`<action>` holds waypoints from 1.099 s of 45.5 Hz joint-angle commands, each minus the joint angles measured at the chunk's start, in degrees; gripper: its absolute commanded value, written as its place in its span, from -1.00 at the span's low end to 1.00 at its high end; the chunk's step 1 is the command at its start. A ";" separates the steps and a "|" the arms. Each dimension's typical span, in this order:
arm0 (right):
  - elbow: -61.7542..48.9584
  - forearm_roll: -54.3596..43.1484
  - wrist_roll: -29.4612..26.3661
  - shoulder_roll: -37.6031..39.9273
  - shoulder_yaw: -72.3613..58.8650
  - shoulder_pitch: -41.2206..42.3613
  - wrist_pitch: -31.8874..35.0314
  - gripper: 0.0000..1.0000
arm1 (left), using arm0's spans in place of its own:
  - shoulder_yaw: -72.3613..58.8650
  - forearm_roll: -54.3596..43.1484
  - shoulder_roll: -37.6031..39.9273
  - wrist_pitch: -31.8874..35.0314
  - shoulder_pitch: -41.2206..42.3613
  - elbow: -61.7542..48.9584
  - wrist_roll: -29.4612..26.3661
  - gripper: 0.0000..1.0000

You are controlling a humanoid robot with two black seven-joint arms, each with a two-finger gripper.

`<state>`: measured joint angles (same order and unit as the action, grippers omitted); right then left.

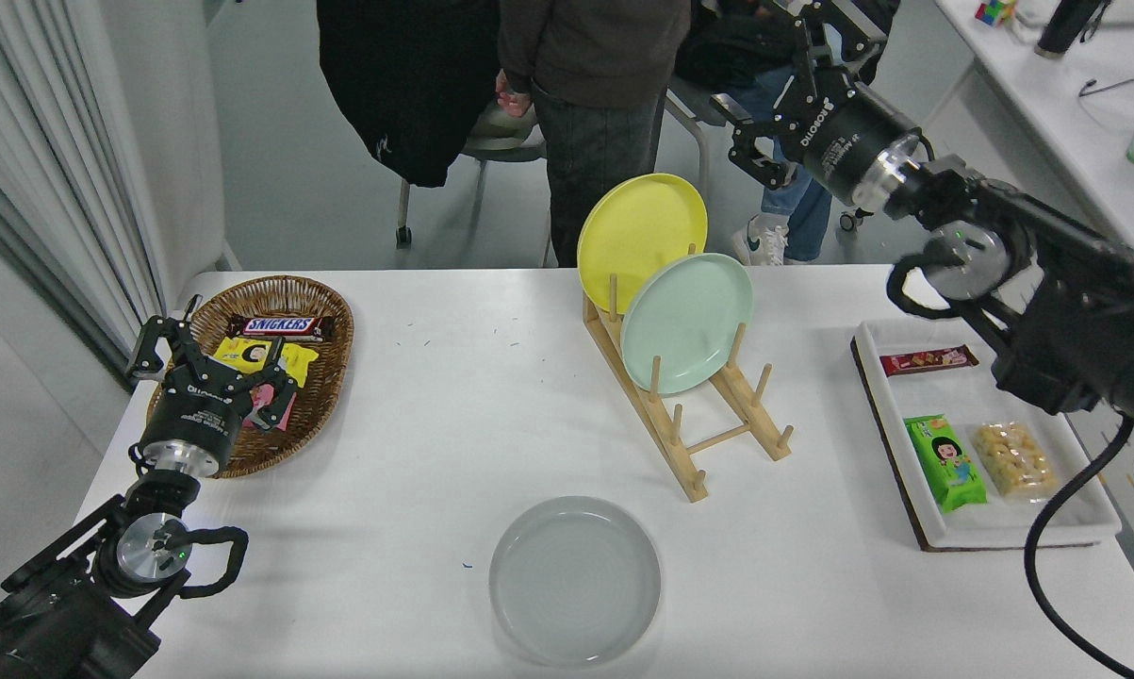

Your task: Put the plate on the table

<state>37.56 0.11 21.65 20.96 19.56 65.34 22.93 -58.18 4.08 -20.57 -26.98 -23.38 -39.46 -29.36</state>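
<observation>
High head view over table (416,424)

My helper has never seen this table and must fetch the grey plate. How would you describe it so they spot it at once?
Start at the white table and look to its near edge, in front of the wooden rack. The grey plate lies there flat and alone. The yellow plate and green plate stand upright in the rack; only the grey one lies on the tabletop.

Pale grey floor (321,189) spreads beyond the table toward twelve o'clock. White curtains (48,179) hang at nine o'clock; a white desk (1047,123) runs along two o'clock. Light is even.
</observation>
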 commanded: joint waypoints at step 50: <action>-11.54 0.68 4.71 -2.59 22.19 -28.86 3.52 0.98 | 0.00 -0.04 0.00 0.00 0.00 0.00 0.00 0.96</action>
<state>28.65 0.79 23.73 19.05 38.57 38.93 26.49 -58.18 4.09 -20.57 -26.98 -23.38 -39.46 -29.35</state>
